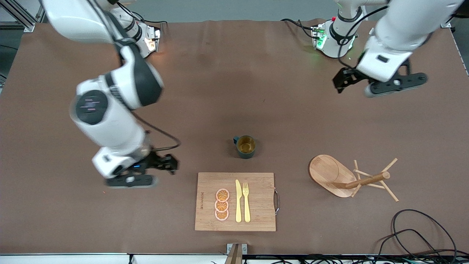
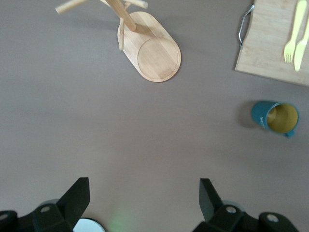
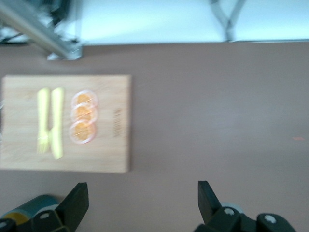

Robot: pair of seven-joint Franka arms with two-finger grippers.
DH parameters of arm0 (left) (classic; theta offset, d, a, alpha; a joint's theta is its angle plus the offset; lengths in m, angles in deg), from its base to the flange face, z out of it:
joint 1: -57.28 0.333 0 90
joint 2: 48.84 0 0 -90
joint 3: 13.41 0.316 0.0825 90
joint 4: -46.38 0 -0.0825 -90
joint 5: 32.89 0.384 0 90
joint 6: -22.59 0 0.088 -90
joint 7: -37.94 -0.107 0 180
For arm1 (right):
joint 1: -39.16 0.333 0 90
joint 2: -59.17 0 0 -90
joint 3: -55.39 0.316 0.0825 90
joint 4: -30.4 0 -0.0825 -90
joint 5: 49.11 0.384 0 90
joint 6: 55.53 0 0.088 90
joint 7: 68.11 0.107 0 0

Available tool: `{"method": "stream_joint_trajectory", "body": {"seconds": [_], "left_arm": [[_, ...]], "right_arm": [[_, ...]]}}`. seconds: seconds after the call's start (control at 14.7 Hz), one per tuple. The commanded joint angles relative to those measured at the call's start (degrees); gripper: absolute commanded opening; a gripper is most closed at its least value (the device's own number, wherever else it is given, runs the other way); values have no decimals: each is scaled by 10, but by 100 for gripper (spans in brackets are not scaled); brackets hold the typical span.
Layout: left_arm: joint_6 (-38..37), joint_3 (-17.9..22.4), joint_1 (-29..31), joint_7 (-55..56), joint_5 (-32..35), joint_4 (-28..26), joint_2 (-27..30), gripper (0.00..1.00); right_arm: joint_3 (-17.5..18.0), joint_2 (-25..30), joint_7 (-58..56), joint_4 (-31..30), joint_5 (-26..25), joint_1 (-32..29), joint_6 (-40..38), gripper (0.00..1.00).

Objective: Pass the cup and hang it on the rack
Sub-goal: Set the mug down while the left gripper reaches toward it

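The dark teal cup [image 1: 245, 146] [image 2: 276, 118] stands upright on the brown table, mouth up, a little farther from the front camera than the cutting board. Only a part of the cup [image 3: 24, 205] shows at the edge of the right wrist view. The wooden rack [image 1: 351, 178] [image 2: 152, 48] stands on its oval base toward the left arm's end, with nothing on its pegs. My right gripper [image 1: 168, 164] [image 3: 143, 200] is open and empty over bare table beside the board, toward the right arm's end. My left gripper [image 1: 342, 80] [image 2: 145, 198] hangs open and empty near its own base.
A bamboo cutting board [image 1: 256, 216] [image 3: 111, 145] [image 2: 263, 53] lies near the table's front edge. On it are a yellow knife [image 1: 238, 201], a yellow fork [image 1: 246, 201] and orange slices [image 1: 222, 204]. Black cables [image 1: 421, 234] lie at the near corner by the left arm's end.
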Motion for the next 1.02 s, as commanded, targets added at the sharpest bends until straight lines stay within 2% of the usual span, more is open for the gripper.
{"method": "stream_joint_trajectory", "body": {"seconds": [0.0,0.14,0.34,0.48,0.68,0.95], "left_arm": [[41,-37,-49,151,63,7,-56,100],[83,-38,-102,252,106,8,-104,100],[123,-38,-168,367,182,37,-183,100],[148,-38,-200,427,234,74,-244,100],[206,-31,-249,515,289,127,-330,100],[253,-19,-309,670,373,140,-408,99]], "right_arm": [[10,50,-8,-26,-7,-61,-46,100],[10,87,-11,-52,-8,-101,-69,100],[14,170,-73,-136,-3,-163,-65,100],[15,194,-133,-142,2,-194,-72,100],[14,236,-192,-165,53,-247,-106,100],[12,336,-195,-286,58,-262,-83,100]]}}
